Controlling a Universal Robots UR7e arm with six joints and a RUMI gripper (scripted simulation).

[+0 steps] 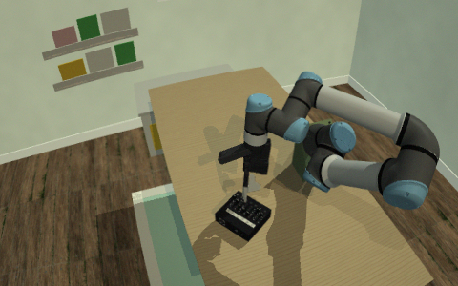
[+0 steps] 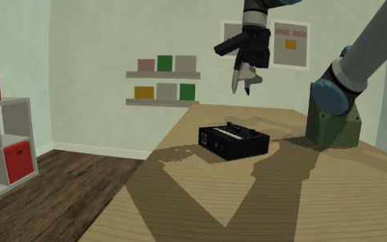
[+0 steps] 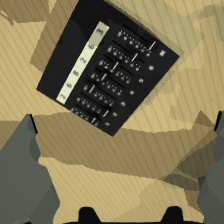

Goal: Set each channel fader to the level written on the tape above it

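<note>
We hover the gripper (image 2: 241, 89) high above the lighting desk (image 1: 242, 215), jaws fully open w/ nothing held, prob. to read the tape (image 3: 82, 61) first. Desk sits on the table (image 1: 347, 248), at 12 o'clock in wrist view. Tape shows six numbers; one desk, one arm.
</note>
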